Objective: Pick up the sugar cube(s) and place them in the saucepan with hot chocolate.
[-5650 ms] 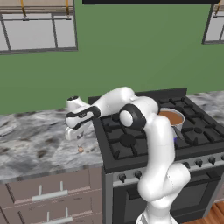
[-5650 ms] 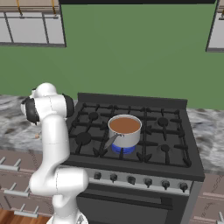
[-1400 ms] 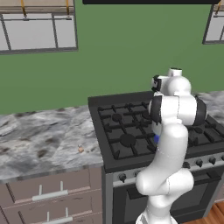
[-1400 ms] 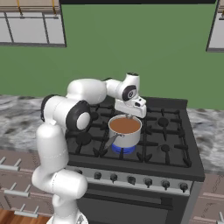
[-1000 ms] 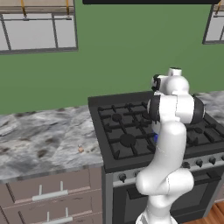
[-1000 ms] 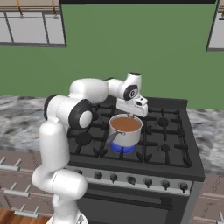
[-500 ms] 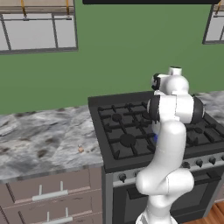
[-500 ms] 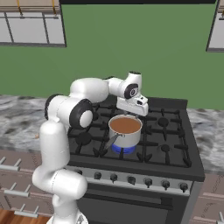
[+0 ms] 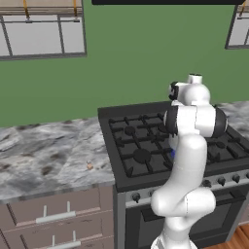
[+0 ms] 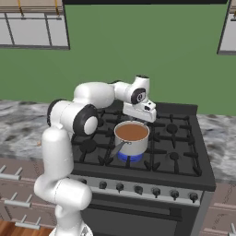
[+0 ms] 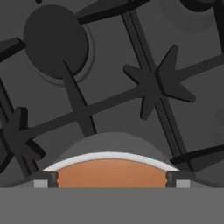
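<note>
Above the saucepan (image 10: 132, 137) the gripper (image 10: 139, 114) hangs, its fingers (image 11: 43, 179) spread wide, one tip by each side of the rim in the hand view, nothing between them. Only the tips show there; the grey band cuts off the pan's near half. Reddish-brown liquid fills the pan, which sits on a front burner of the stove (image 10: 179, 152), over a blue flame. Its handle points toward the stove's front left. No cube can be made out in the liquid. A tiny pale speck (image 9: 89, 166) lies on the counter (image 9: 44, 160), close to the stove's left edge, too small to identify.
</note>
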